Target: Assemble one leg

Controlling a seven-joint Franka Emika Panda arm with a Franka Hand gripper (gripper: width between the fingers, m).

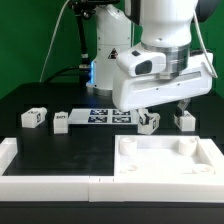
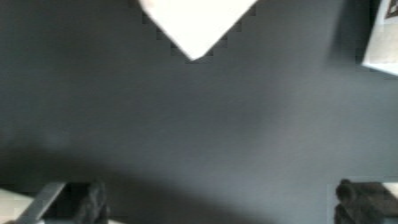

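My gripper (image 1: 166, 108) hangs over the middle of the black tabletop (image 1: 70, 150), jaws spread wide with nothing between them. It is closely flanked by two small white plastic tagged blocks, the third leg (image 1: 149, 122) and the fourth leg (image 1: 185, 120). Toward the exterior view's left, past the marker board (image 1: 105, 115), I see the second leg (image 1: 61, 121) and the first leg (image 1: 33, 117). A large white raised-rim square panel (image 1: 165, 160) fills one near corner and a white L-shaped rail (image 1: 40, 182) lines the other, with bare table between.
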